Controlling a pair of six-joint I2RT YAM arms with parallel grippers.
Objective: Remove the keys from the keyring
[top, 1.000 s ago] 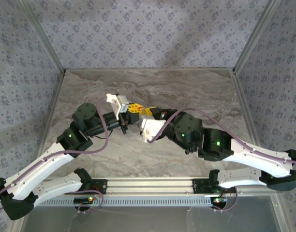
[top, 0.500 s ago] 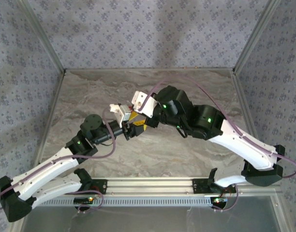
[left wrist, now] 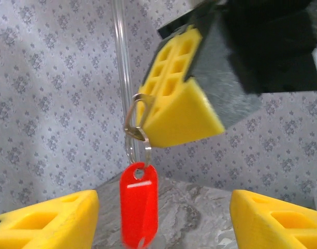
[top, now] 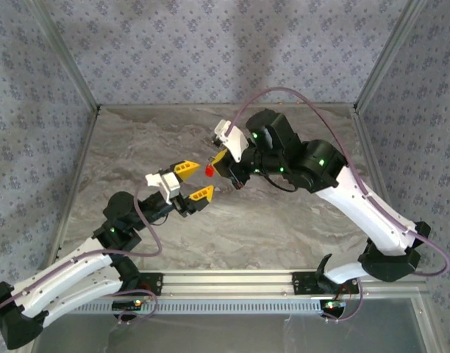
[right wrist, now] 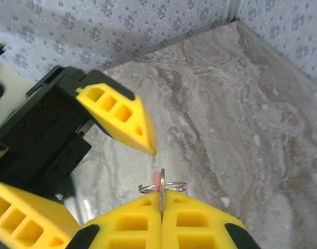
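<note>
The keyring hangs in the air as a thin wire ring (left wrist: 138, 136) with a red plastic tag (left wrist: 139, 203) dangling from it; from above the tag (top: 209, 170) is a small red spot. My right gripper (top: 220, 162) is shut on a flat silvery key (right wrist: 162, 185), edge-on between its yellow pads (right wrist: 133, 224), and the ring (right wrist: 171, 184) crosses it. My left gripper (top: 195, 182) is open just near-left of the tag, touching nothing. Its yellow fingertips (left wrist: 52, 220) flank the tag from below.
The marble tabletop (top: 284, 213) lies below both grippers. Metal frame posts (top: 78, 81) and patterned walls (top: 210, 51) close in the back and sides. The right arm (top: 357, 198) arches over the right half of the table.
My left gripper has opened and drawn back toward the near left. The right gripper has carried the key, ring and tag slightly toward the far side, apart from the left.
</note>
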